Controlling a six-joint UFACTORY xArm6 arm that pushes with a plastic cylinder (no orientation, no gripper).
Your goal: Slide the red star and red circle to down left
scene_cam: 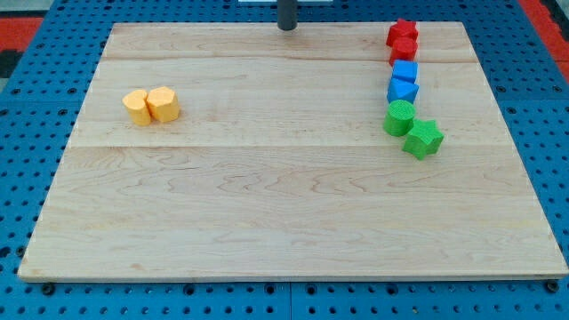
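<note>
Red star block (403,31) and red circle block (404,49) touch, stacked top-to-bottom in view at wooden surface (267,196) top right; orientation unclear. My tip (287,27) at top edge, well left, touching nothing; no fingers.

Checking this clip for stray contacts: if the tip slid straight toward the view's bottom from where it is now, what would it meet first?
Nothing, as far as the view shows. My tip sits at the board's top edge; the yellow blocks lie well left, and the red blocks and the others well right.

Wooden board (267,204) (pale), blue pegboard (36,133) — red corners
</note>
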